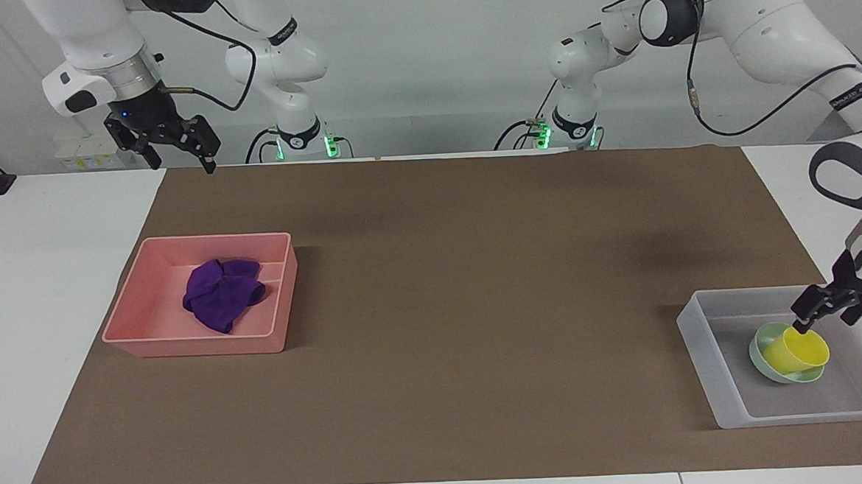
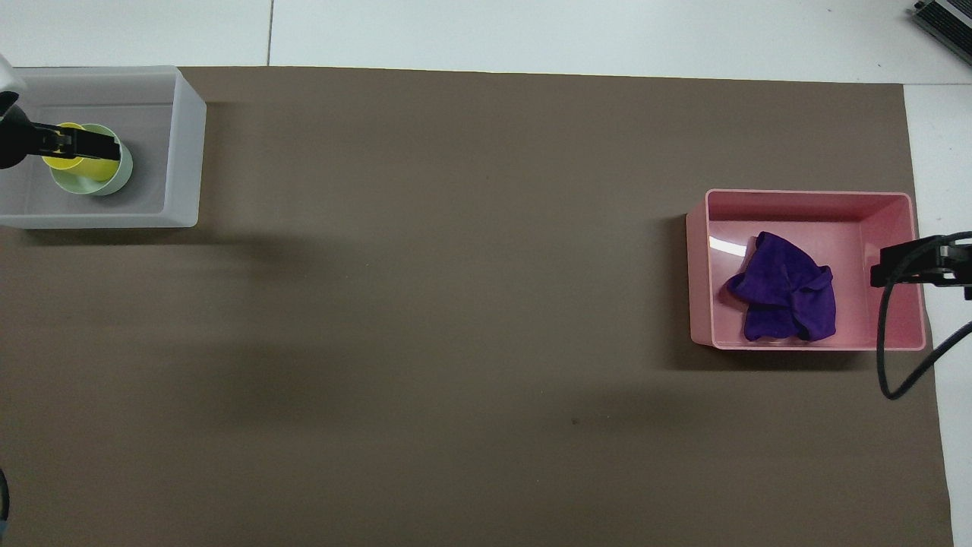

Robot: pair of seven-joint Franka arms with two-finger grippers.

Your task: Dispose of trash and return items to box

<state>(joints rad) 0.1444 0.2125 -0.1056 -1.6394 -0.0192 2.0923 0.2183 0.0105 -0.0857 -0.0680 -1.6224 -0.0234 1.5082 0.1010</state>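
Observation:
The yellow cup (image 1: 797, 350) leans tilted inside the mint-green bowl (image 1: 760, 357), both in the translucent box (image 1: 702, 346) at the left arm's end of the table. Well above the cup's rim my left gripper (image 1: 823, 316) hangs open, holding nothing. From overhead, the left gripper (image 2: 91, 144) partly covers the cup (image 2: 85, 164) and the bowl (image 2: 123, 172) in the box (image 2: 186, 152). The purple cloth (image 1: 221, 293) lies bunched in the pink tray (image 1: 193, 347). My right gripper (image 1: 179, 150) waits open, raised high; overhead, the right gripper (image 2: 904, 262) is over the tray's edge.
A brown mat (image 1: 463, 292) covers most of the white table (image 1: 35, 292). The pink tray (image 2: 699, 266) with the cloth (image 2: 786, 289) sits at the right arm's end. A black cable (image 2: 885, 357) dangles from the right arm.

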